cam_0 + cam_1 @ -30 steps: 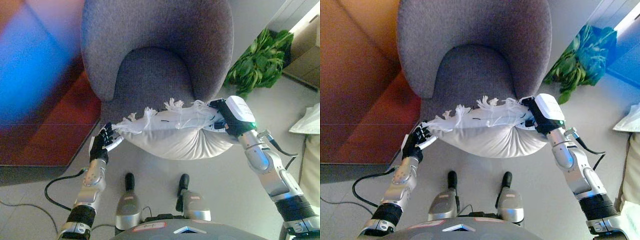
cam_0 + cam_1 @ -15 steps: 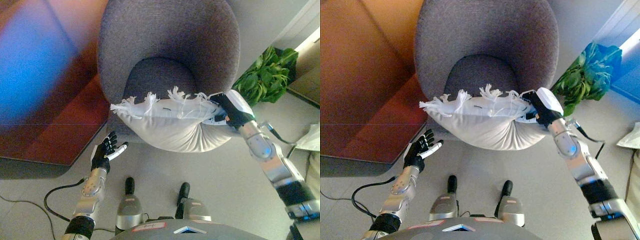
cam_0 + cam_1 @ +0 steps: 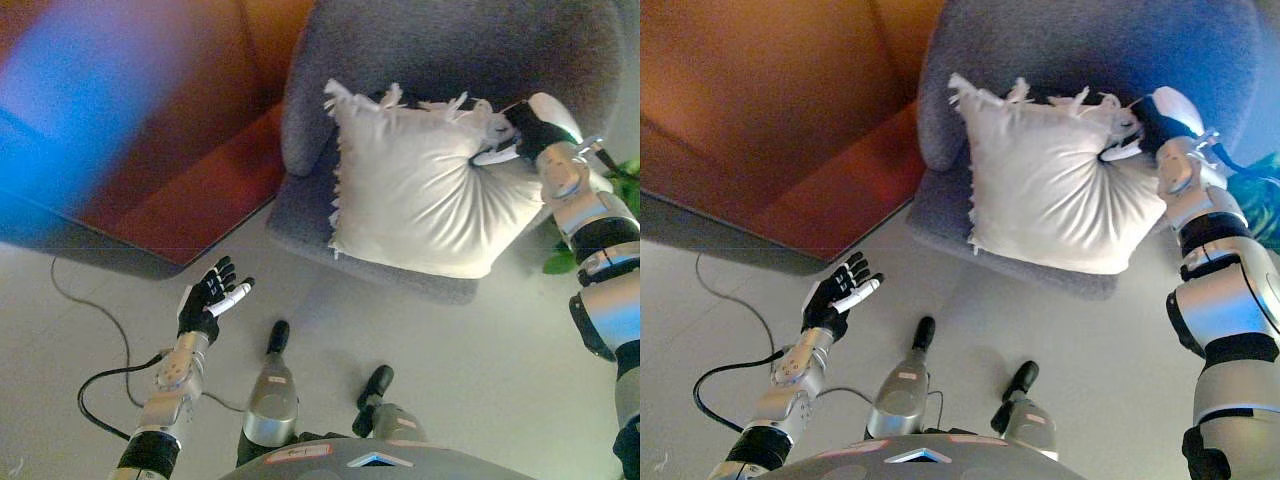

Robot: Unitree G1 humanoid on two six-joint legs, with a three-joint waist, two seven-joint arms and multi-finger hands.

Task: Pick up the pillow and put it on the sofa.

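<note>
At far left a red-brown panel [image 3: 770, 110] rises from the grey floor [image 3: 480, 350], with a darker red ledge at its foot running toward the sofa. The right eye view shows this panel plainly across its whole upper left; in the left eye view much of it cannot be made out.

Low on the left, the left hand [image 3: 205, 300] hangs over bare floor, well apart from everything else, fingers spread and relaxed, holding nothing (one finger shows a white cover).

Right of centre stands the sofa [image 3: 400, 45], a rounded grey tub seat with a high curved back. The pillow [image 3: 425, 190] sits on it, white with a fringe along its upper and left edges, tilted up against the backrest, its lower edge lying just short of the seat's front edge.

At the pillow's upper right corner the right hand [image 3: 1140, 125] is clamped on the cloth, which puckers into gathered folds where the fingers pinch it. The right eye view shows that pucker and the dark fingers more clearly; the left eye view shows more of the white cover on the back of the hand.

Just right of the arm, green leaves of a plant [image 3: 560, 262] peek out beside the sofa's lower right. In the right eye view only a sliver of them shows at the edge.
</note>
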